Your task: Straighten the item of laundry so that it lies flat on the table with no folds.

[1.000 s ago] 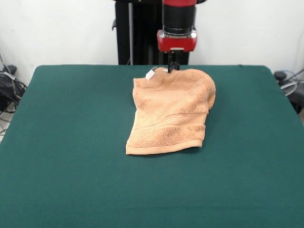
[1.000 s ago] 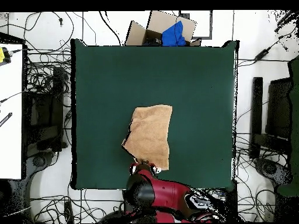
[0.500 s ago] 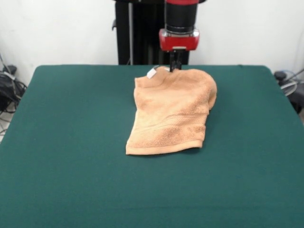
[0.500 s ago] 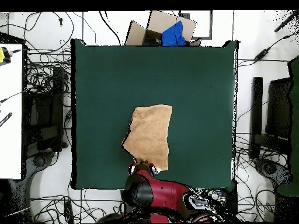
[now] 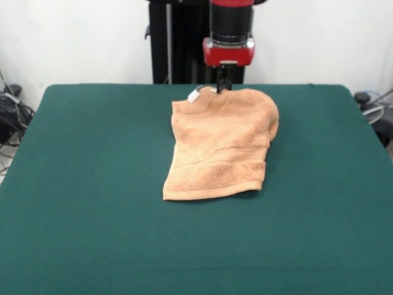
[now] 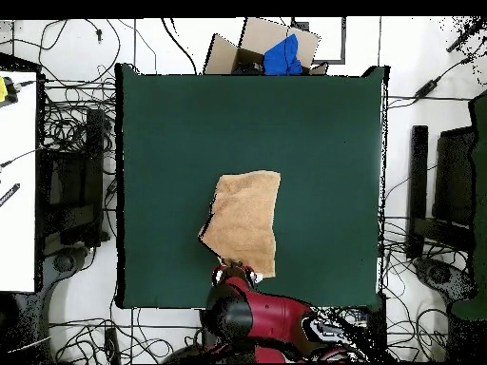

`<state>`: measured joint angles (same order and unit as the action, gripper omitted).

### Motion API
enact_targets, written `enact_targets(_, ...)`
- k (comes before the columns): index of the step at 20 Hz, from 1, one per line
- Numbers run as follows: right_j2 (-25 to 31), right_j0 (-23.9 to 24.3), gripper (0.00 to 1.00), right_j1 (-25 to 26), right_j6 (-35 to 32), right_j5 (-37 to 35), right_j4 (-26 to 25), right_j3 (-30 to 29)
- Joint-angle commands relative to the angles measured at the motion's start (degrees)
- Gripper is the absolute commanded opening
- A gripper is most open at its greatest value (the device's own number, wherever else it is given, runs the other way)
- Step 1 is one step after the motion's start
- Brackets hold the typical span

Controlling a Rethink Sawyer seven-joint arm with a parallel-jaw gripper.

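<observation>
The light orange-tan towel [image 5: 221, 144] lies crumpled and folded over itself on the dark green table [image 5: 92, 184], right of centre and close to the robot's side. A small white tag [image 5: 195, 95] sticks up at its far edge. My gripper [image 5: 223, 86] comes straight down onto that far edge, beside the tag, and looks shut on the towel's edge. In the overhead view the towel [image 6: 245, 223] sits low on the table [image 6: 171, 143], with the gripper [image 6: 235, 270] at its bottom edge under the red arm.
A cardboard box [image 6: 257, 48] with a blue thing in it stands beyond the table's far edge. A white desk [image 6: 17, 181] is at one side and black equipment [image 6: 455, 200] at the other. Cables cover the floor all round.
The gripper shifted slightly sideways and came back, and the towel's held edge followed it. The towel otherwise lies as before.
</observation>
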<state>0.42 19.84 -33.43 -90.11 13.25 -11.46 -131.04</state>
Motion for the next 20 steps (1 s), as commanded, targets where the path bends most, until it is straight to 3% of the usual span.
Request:
enact_targets(1, 0.26, 1.33, 0.00, 4.09, -10.94, 1.99, 0.85, 5.07)
enact_targets(20, -0.12, 0.87, 0.00, 4.77, -11.95, 5.15, 1.19, 4.21)
